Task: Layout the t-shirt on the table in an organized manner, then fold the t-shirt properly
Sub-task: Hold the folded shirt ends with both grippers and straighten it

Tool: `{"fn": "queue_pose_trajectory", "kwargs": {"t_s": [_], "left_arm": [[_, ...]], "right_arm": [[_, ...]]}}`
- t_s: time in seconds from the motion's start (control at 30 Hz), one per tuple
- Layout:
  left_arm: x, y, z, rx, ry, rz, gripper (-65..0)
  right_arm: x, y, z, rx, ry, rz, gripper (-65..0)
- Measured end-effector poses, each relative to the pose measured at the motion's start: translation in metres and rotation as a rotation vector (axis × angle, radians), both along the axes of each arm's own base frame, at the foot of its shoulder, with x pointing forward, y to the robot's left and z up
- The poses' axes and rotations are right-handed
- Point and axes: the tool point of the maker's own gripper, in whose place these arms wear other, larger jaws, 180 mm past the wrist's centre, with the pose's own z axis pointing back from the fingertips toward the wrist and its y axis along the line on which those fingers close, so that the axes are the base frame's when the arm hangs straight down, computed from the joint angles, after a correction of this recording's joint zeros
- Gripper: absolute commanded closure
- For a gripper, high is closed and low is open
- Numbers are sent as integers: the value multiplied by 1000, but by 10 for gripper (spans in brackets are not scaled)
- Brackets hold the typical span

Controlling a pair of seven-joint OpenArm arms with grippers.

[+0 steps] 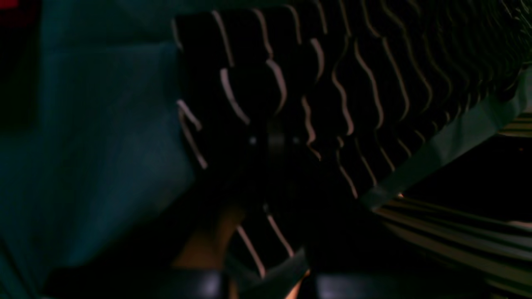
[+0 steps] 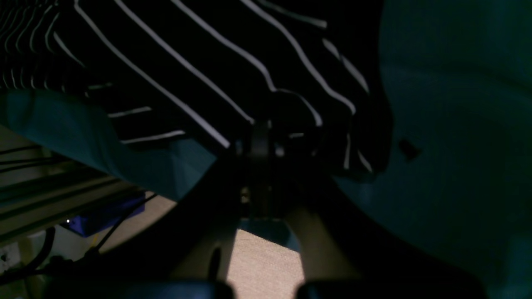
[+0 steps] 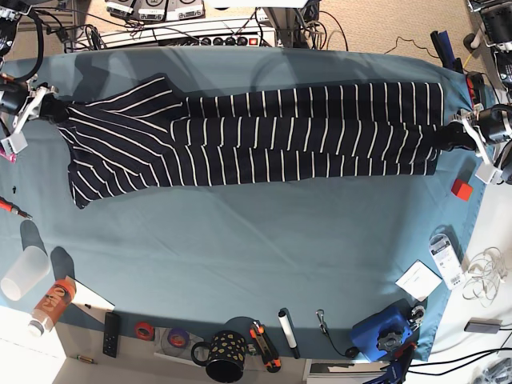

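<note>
The right gripper [image 3: 54,107], clenched on the dark navy, white-striped soft t-shirt [image 3: 264,132], and the left gripper [image 3: 448,136], clamped on its opposite end, stretch it between them over the teal cloth-covered table [image 3: 264,240]; overpulling risks a slipped grip

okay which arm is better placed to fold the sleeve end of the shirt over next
Right. The right gripper is shut on the t-shirt at its flared sleeve end; the left gripper pinches the opposite, narrow end.
</note>
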Motion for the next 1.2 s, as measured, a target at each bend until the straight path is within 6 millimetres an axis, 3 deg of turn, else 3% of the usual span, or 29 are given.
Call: {"fn": "queue_pose_trajectory", "kwargs": {"t_s": [0.07, 0.13, 0.2, 0.47, 0.63, 0.93, 1.07, 1.2], "left_arm": [[0, 0, 0, 0, -1, 0, -95], [0, 1, 0, 4, -1, 1, -196], [0, 1, -1, 6, 0, 1, -250], [-2, 5, -5, 35, 16, 2, -263], [4, 6, -1, 30, -18, 22, -263], [2, 18, -14, 83, 43, 90, -263], [-8, 2, -35, 69, 117, 48, -263], [-8, -14, -42, 53, 131, -5, -263]], "right_arm": [[0, 0, 0, -1, 0, 0, -12], [0, -1, 0, -3, 2, 0, -122], [0, -1, 0, -3, 2, 0, -200], [11, 22, 19, 150, -91, 23, -206], [11, 22, 19, 148, -90, 23, -206], [11, 22, 19, 147, -90, 23, -206], [11, 22, 19, 145, -89, 23, -206], [10, 22, 18, 147, -86, 21, -206]]}}
